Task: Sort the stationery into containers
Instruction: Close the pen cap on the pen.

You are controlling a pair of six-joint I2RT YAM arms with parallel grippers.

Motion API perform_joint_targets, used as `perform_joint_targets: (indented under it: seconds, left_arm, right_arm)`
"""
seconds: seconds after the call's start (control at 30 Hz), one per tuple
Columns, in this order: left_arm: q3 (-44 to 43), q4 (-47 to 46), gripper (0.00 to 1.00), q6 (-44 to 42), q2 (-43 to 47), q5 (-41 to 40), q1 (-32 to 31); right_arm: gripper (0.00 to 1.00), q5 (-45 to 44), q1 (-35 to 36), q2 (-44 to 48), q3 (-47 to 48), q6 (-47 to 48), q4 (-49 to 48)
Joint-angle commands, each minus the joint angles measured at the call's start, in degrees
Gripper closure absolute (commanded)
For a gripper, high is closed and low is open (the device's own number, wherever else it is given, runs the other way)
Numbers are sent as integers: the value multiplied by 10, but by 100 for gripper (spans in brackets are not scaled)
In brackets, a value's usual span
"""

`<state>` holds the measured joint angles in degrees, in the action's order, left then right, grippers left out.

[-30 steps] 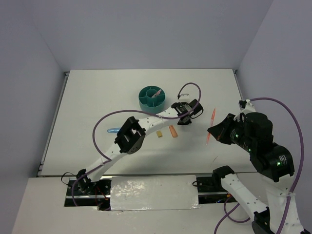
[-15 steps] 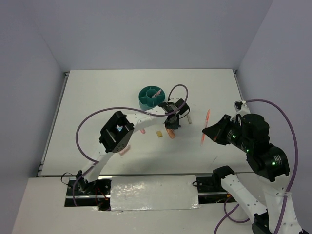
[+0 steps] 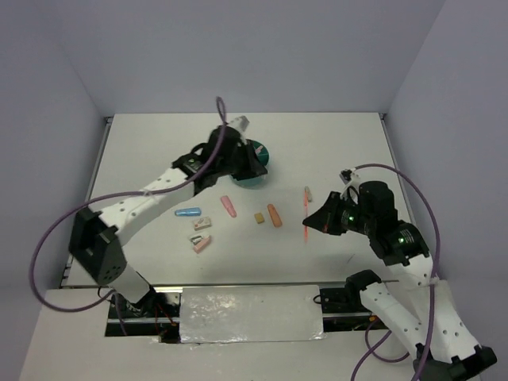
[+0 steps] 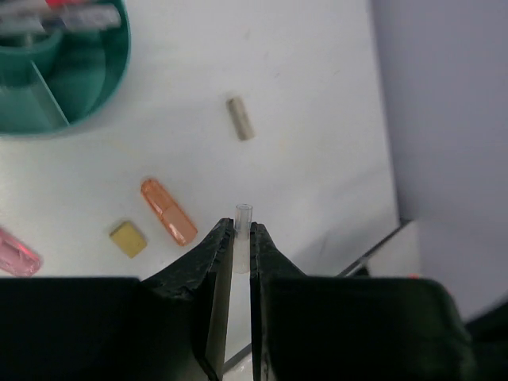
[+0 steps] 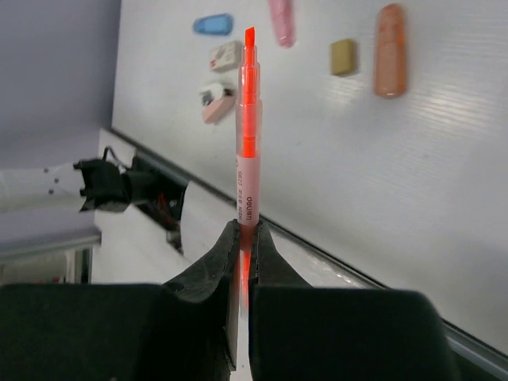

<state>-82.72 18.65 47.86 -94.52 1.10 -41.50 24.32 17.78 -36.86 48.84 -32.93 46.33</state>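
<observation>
The round teal tub (image 3: 265,155) stands at mid-table, partly hidden under my left arm; in the left wrist view (image 4: 79,95) it holds a pink-white pen. My left gripper (image 3: 248,165) hangs above the tub, shut on a small clear tube (image 4: 243,214). My right gripper (image 3: 319,223) is shut on a pink-orange pen (image 3: 306,216), which shows upright in the right wrist view (image 5: 248,135), held above the table. An orange capsule (image 3: 275,215), a tan block (image 3: 259,217), a pink capsule (image 3: 228,206), a blue capsule (image 3: 187,213), a pink-white block (image 3: 203,225), a pink block (image 3: 201,243) and a grey piece (image 3: 309,192) lie on the table.
The loose pieces lie scattered between the tub and the near edge. The left arm's purple cable (image 3: 48,238) loops over the left side of the table. A foil-covered plate (image 3: 250,313) sits between the arm bases.
My left gripper has swung from beside the orange capsule up and left to above the tub. My right gripper has carried the pen left and nearer the table's middle.
</observation>
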Motion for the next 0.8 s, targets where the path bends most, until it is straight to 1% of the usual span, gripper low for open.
perform_joint_targets:
  seconds: [0.0, 0.03, 0.07, 0.1, 0.13, 0.17, 0.2, 0.23, 0.3, 0.33, 0.37, 0.43, 0.5, 0.57, 0.67, 0.73, 0.77]
  left_arm:
    - [99, -132, 100, -2, 103, 130, 62]
    - [118, -156, 100, -4, 144, 152, 89]
    - [133, -206, 100, -3, 163, 179, 103]
    - [161, -228, 100, 2, 178, 207, 120]
    - [174, -248, 100, 10, 208, 255, 152]
    - [188, -272, 100, 18, 225, 279, 167]
    - [214, -317, 100, 41, 240, 297, 183]
    - [225, -338, 100, 52, 272, 326, 213]
    - [239, -385, 100, 83, 296, 350, 235]
    - [231, -390, 100, 88, 316, 366, 249]
    - [231, -384, 100, 86, 324, 370, 253]
    - [204, -358, 100, 79, 338, 380, 257]
    - [187, -347, 100, 78, 345, 388, 257]
    - [193, -357, 100, 106, 354, 388, 256]
    - [221, -402, 100, 151, 368, 381, 254]
    - [223, -402, 100, 156, 373, 378, 253]
    - [222, -387, 100, 154, 375, 376, 252]
  right_arm:
    - [100, 66, 43, -20, -11, -4, -141]
    - [100, 63, 77, -38, -11, -13, -176]
    - [100, 55, 100, -51, -3, -31, -196]
    - [100, 43, 125, -65, 5, -38, -210]
    - [100, 29, 175, -99, 13, -43, -234]
    - [100, 17, 195, -116, 20, -57, -251]
    - [100, 4, 211, -131, 27, -65, -268]
    - [100, -1, 225, -158, 28, -74, -313]
    - [100, -18, 261, -176, 26, -108, -358]
    - [100, -21, 278, -189, 24, -129, -411]
    - [100, -28, 290, -196, 24, -138, -429]
    - [100, -55, 309, -220, 40, -143, -461]
    - [100, -80, 340, -239, 74, -139, -461]
    - [100, -118, 361, -257, 92, -136, -488]
    - [100, -163, 368, -265, 93, -144, -518]
    - [100, -181, 371, -263, 91, -143, -535]
    - [100, -182, 371, -264, 97, -139, -536]
